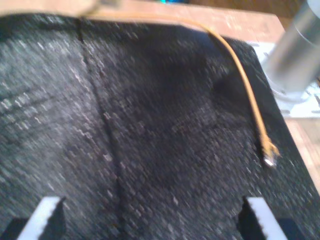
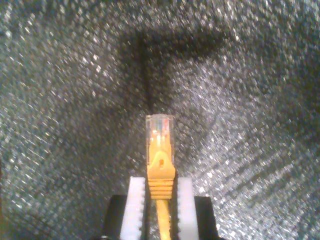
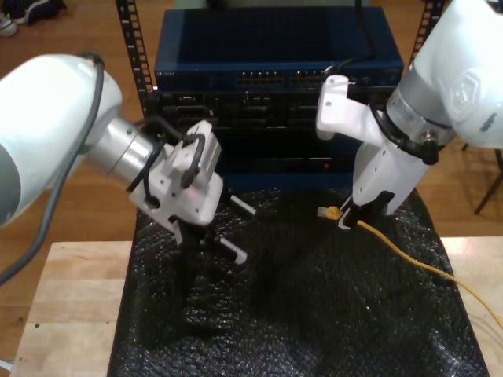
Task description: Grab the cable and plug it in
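Note:
The yellow-orange cable (image 3: 409, 255) runs from the exterior view's lower right up to my second gripper (image 3: 346, 218), which is shut on it just behind the plug. Its clear plug (image 2: 160, 132) sticks out past the white pads (image 2: 136, 200) of my second gripper (image 2: 160, 181), above the black mat. My first gripper (image 3: 238, 230) hangs open over the mat at the exterior view's left, apart from the cable. Between the toothed fingertips (image 1: 50, 205) of my first gripper (image 1: 154, 205) there is nothing. The cable (image 1: 240, 75) and its plug (image 1: 270, 160) lie off to one side of it.
A blue rack of network gear (image 3: 275, 47) with a row of ports (image 3: 283, 77) stands behind the black bubble-wrap mat (image 3: 299, 314). The mat covers a wooden table (image 3: 71, 314). A silver cylinder on a white plate (image 1: 300, 45) stands beside the mat.

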